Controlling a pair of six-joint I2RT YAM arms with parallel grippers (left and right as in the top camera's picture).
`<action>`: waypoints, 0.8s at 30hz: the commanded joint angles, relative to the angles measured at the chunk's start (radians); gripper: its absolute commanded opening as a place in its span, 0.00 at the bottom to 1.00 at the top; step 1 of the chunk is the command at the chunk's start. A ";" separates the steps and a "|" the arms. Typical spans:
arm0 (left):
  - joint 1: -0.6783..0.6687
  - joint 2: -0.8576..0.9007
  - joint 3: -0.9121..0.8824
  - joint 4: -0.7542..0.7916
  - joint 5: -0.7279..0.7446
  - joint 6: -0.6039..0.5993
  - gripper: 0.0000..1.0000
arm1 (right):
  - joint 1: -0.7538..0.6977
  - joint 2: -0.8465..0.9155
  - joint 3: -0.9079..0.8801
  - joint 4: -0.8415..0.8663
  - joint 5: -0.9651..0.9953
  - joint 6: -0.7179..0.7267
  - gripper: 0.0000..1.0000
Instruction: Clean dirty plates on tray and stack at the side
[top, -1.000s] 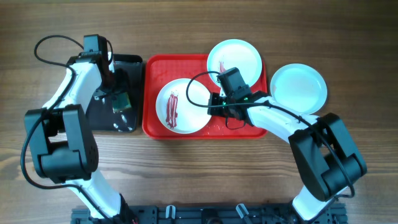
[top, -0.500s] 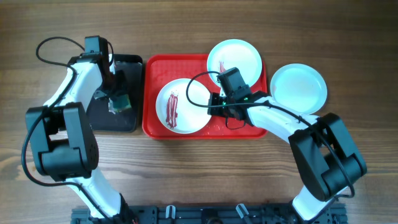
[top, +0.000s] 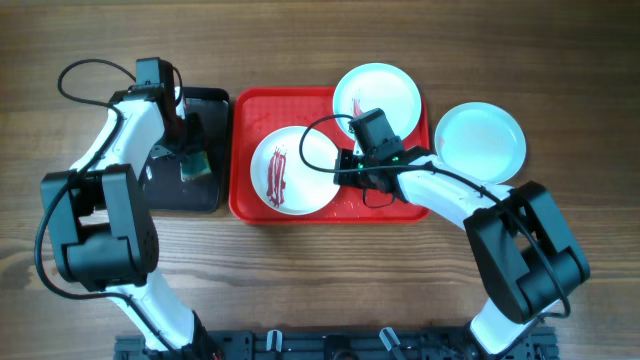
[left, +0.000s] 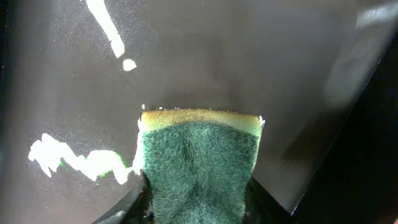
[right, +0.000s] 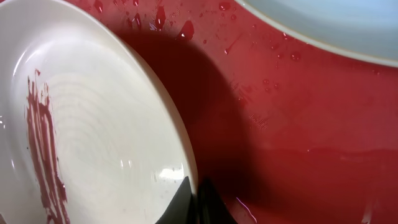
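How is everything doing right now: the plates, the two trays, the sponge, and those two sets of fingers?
white plate: streaked dark red, on the red tray, rim pinched by the right fingers.
pale plate on tray: small red streak, untouched.
pale plate on table: looks clean.
sponge: clamped in the left fingers, over the black tray.
red tray: wet with droplets.
black tray: wet, with white glare from the lights.

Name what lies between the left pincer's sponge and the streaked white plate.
Overhead: only bare black tray and the rim of the red tray separate the sponge from the plate.
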 joint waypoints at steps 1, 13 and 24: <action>-0.002 0.019 0.015 -0.001 0.039 0.002 0.44 | 0.002 0.019 0.010 0.006 -0.017 -0.013 0.04; -0.013 0.019 0.006 0.012 0.058 0.002 0.49 | 0.002 0.019 0.010 0.005 -0.017 -0.014 0.04; -0.013 0.019 -0.046 0.064 0.057 0.002 0.19 | 0.002 0.019 0.010 0.003 -0.018 -0.021 0.04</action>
